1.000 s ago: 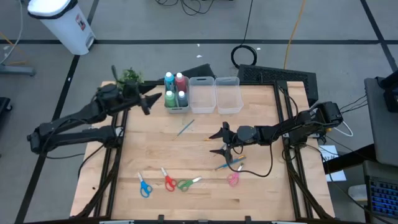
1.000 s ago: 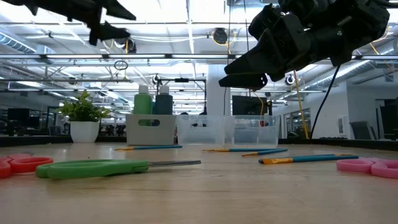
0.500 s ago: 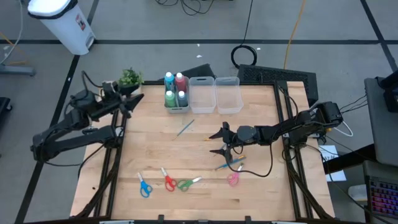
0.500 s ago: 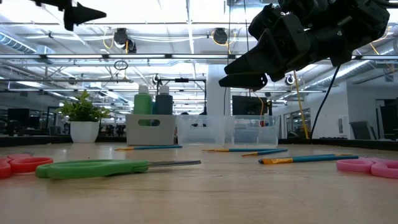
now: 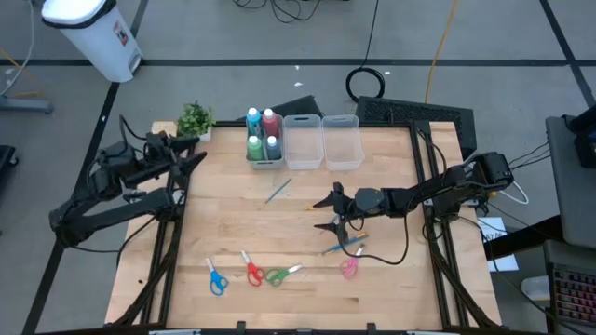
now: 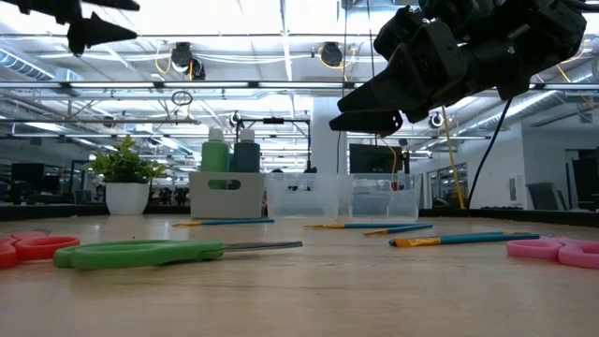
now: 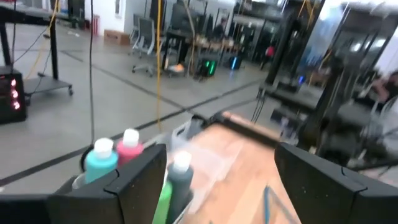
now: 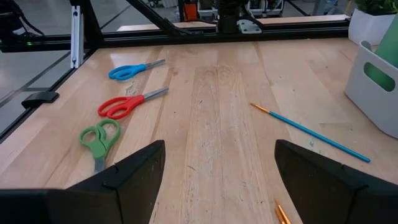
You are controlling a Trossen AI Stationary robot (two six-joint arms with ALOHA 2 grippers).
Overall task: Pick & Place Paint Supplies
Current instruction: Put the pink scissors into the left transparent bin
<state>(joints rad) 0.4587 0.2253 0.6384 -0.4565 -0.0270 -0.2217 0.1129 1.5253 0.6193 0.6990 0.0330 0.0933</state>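
Four paint bottles, blue (image 5: 252,119), pink-red (image 5: 270,118), green (image 5: 253,146) and dark grey (image 5: 272,146), stand in a pale bin (image 5: 264,162) at the far edge. Blue (image 5: 215,277), red (image 5: 251,269), green (image 5: 277,274) and pink scissors (image 5: 349,267) lie flat near the near edge. One thin brush (image 5: 277,190) lies mid-table. More brushes (image 5: 343,244) lie under my right gripper (image 5: 320,213), which hovers open above the table. My left gripper (image 5: 196,149) is open and raised over the table's left edge, left of the bottles.
Two clear plastic bins (image 5: 303,141) (image 5: 341,140) stand to the right of the bottle bin. A small potted plant (image 5: 194,118) sits at the far left corner, close beside my left gripper. Bare wood lies between the mid-table brush and the scissors.
My left gripper has drawn back from beside the bottle bin toward the table's left edge, staying raised. My right arm and all the supplies have kept still.
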